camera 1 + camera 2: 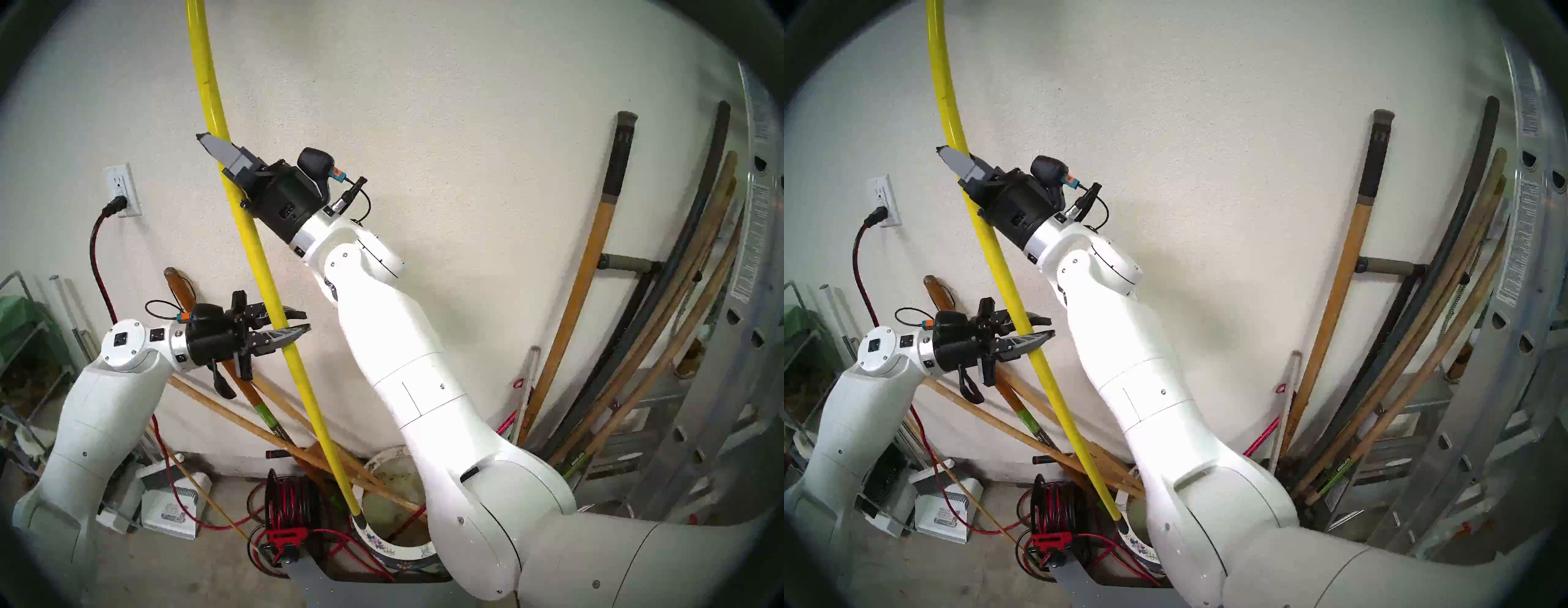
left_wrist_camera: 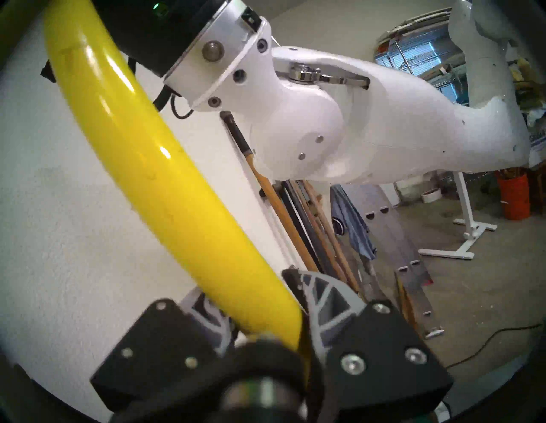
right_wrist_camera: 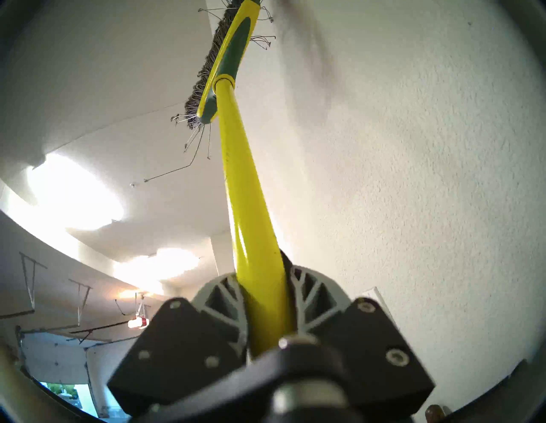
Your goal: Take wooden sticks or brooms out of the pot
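The broom's yellow pole [image 1: 271,271] slants up the wall, head upward. Its yellow-and-green head with dark bristles [image 3: 227,59] shows only in the right wrist view. The pole's black lower tip [image 1: 359,517] is at the left rim of the white flowered pot [image 1: 379,547]; I cannot tell if it touches. My right gripper [image 1: 216,146] is shut on the pole high up, also seen in its wrist view [image 3: 260,274]. My left gripper [image 1: 303,322] is shut on the pole lower down, also seen in its wrist view [image 2: 245,283]. My right arm hides much of the pot [image 1: 1136,547].
Brown wooden poles [image 1: 297,450] lean left out of the pot, and a thin red rod [image 1: 407,522] lies in it. A red-and-black cord reel [image 1: 288,501] stands left of the pot. Long-handled tools [image 1: 594,318] and a metal ladder [image 1: 742,339] lean at the right. A wall outlet [image 1: 121,191] is on the left.
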You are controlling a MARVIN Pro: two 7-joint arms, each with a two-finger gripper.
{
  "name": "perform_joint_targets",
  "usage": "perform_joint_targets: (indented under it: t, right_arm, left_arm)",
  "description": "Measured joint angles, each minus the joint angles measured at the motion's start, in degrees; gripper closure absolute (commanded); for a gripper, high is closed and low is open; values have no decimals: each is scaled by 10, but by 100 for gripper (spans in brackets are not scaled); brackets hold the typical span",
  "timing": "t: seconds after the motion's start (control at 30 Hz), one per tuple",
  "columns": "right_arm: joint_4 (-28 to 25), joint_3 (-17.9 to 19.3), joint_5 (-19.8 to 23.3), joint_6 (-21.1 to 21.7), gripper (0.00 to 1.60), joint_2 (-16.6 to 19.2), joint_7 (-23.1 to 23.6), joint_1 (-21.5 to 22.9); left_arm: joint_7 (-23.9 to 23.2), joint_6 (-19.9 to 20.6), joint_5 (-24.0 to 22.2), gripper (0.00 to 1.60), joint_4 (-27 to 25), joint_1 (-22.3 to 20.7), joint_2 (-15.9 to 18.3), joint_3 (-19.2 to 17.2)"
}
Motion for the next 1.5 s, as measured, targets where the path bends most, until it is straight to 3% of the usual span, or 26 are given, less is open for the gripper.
perform_joint_targets:
  t: [0.33, 0.9, 1.13, 1.5]
  right_arm:
    - [-1, -39, 45, -15, 160, 19, -12, -20]
    - [-40, -125, 133, -126, 160, 77, -39, -76]
    - [-67, -150, 156, -185, 160, 106, -57, -102]
    - [-88, -163, 150, -249, 160, 140, -79, -135]
  left_arm:
    - [6, 78, 6, 160, -49, 56, 31, -26]
    - [45, 166, 39, 160, -108, 141, 58, -70]
    - [77, 181, 42, 160, -122, 172, 38, -82]
    - [151, 177, 41, 160, -122, 196, -30, -65]
